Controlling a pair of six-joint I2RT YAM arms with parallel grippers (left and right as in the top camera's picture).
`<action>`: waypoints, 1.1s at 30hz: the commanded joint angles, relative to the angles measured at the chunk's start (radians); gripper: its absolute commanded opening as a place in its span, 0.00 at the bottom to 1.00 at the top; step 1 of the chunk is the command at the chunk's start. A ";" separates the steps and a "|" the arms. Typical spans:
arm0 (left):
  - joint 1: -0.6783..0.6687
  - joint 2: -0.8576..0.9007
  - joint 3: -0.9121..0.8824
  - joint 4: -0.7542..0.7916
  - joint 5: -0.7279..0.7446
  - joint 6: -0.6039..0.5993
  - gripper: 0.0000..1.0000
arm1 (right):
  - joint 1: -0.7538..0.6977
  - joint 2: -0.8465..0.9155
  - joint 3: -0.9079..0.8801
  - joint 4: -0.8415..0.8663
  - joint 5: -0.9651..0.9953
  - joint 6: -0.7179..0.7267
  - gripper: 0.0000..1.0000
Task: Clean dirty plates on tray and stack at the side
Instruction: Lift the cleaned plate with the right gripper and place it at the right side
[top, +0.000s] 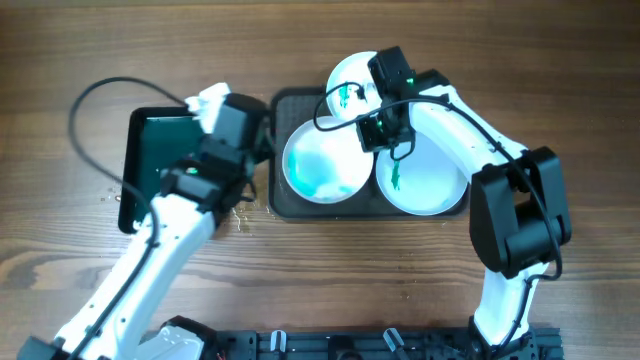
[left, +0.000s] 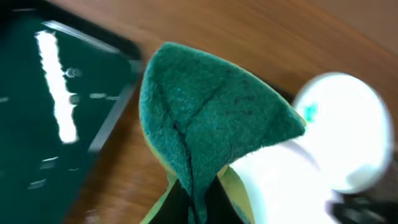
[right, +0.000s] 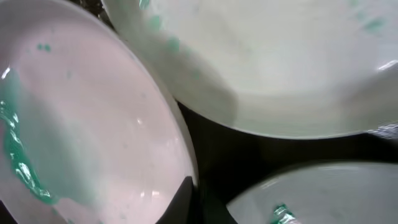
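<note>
Table (top: 40, 300) of brown wood lies nearest. Across it the left gripper (top: 250, 135) is clamped on a folded green sponge (left: 205, 118) with a yellow underside. The wrist view shows the sponge pinched at its lower end between the dark fingers, its free end fanning upward. The gripper sits between a small black tray (top: 155, 150) with a teal-green inside, on its left, and the large dark tray (top: 283, 200), just beside it on the right.

On the dark tray, the pale blue plate (top: 322, 165) sits at the left end and carries a teal smear toward its near side. A white plate (top: 430, 185) sits at the right end, with a thin green streak near its left rim.

The right gripper (top: 380, 135) hangs low over the spot where the plates crowd together. Its wrist camera shows three curved rims close up, with a dark gap of tray (right: 211, 149) between them. I cannot tell whether its jaws are open or closed.

Farthest back, a second white plate (top: 348, 85) pokes out past the tray's far rim and has a small green mark inside.
</note>
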 joint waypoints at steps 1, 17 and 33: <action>0.138 -0.011 0.000 -0.078 -0.017 -0.048 0.04 | 0.057 -0.066 0.113 -0.045 0.197 -0.042 0.04; 0.423 0.073 0.000 -0.198 0.021 -0.047 0.04 | 0.502 -0.188 0.166 0.058 1.368 -0.544 0.04; 0.423 0.073 0.000 -0.205 0.063 -0.047 0.04 | 0.276 -0.224 0.161 0.140 0.548 -0.292 0.04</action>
